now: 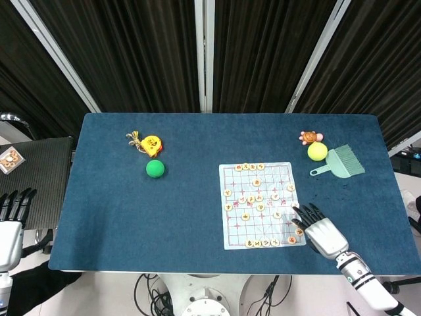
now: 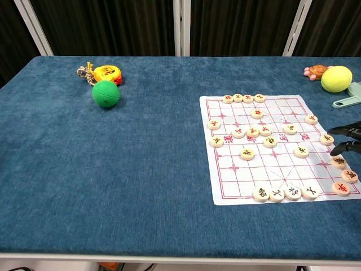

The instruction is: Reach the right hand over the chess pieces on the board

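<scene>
The round, pale wooden chess pieces (image 1: 257,197) with red and black characters lie scattered over the white square paper board (image 1: 261,205) printed with a red grid, which sits flat on the right half of the blue felt-covered desk (image 1: 131,210). Four pieces line the board's far edge, four more its near edge, and a few run down its right border.

The right robot hand (image 1: 320,229), silver-backed with black fingers (image 2: 345,129), holds nothing; its fingers are spread apart and reach in from the near right, their tips over the board's right border beside the pieces there. In the chest view only the dark fingertips show at the right edge, above the rightmost column of pieces.

The left robot hand (image 1: 11,220) hangs off the desk at the far left, beside a dark ribbed side surface (image 1: 43,178); its black fingers point up, apart and holding nothing.

Beyond the board's right corner lie a yellow ball (image 1: 317,151), a small orange-and-brown turtle toy (image 1: 309,137) touching it, and a green plastic hand brush (image 1: 339,162) just beside the ball. Well apart, on the left half, a green ball (image 1: 154,168) rests near a yellow toy with a knotted rope.
</scene>
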Robot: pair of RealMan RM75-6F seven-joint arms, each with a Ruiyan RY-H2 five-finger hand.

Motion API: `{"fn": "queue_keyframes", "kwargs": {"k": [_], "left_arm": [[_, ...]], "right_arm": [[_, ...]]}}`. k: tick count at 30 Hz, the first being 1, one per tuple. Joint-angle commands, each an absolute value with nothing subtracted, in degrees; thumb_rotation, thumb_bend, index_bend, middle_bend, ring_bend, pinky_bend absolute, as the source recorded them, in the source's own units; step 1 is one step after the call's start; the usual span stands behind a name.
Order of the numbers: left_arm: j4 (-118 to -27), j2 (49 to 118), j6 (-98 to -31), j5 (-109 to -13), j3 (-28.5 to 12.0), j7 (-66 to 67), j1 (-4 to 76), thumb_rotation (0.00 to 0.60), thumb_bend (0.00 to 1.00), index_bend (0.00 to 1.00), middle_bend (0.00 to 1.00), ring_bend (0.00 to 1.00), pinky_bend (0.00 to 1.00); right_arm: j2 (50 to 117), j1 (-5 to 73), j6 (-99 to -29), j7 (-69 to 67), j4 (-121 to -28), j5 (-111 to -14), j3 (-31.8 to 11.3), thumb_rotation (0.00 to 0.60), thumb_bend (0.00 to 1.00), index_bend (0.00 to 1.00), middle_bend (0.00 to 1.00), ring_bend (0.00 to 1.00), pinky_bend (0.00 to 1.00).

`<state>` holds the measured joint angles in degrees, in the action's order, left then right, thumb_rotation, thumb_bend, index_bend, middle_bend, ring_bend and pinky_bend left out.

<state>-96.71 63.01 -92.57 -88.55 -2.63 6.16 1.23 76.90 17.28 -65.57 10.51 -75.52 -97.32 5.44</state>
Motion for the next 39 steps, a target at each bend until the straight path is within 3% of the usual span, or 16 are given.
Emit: {"fn": "queue_keyframes", "kwargs": {"k": [1, 16, 33, 39], "left_arm": [[-96.6, 63.03, -92.48, -88.49, -2.65, 6.07, 1.23, 0.6, 0.12, 0.07, 0.06, 0.0, 0.0], [-95.95, 63.13, -92.36, -88.33, -2.68, 5.34, 1.03, 0.6, 0.12, 0.07, 0.06, 0.0, 0.0], [-95.34, 63.3, -92.2, -88.1, -2.79, 4.88, 0.94, 0.6, 0.12, 0.07, 0.06, 0.0, 0.0], [-95.13, 63.3, -92.11, -88.11, -2.84, 4.62, 0.98, 0.6, 0.12, 0.07, 0.06, 0.0, 0.0]], "right_arm": [[77.84, 17.49, -66.0, 9.75, -74.34, -97.7, 5.66, 0.6, 0.29, 0.24, 0.0, 0.0, 0.0], [79.94, 18.07, -67.23, 7.89, -71.65, -97.54, 5.8, 0.6, 0.29, 0.37, 0.0, 0.0, 0.0], [80.81, 18.54, -66.51, 8.85, -70.88, -96.5, 6.13, 0.6, 0.29, 0.43, 0.0, 0.0, 0.0], [81.21, 18.53, -67.05, 8.97, -70.47, -96.45, 6.09, 0.6, 0.29, 0.51, 0.0, 0.0, 0.0]]}}
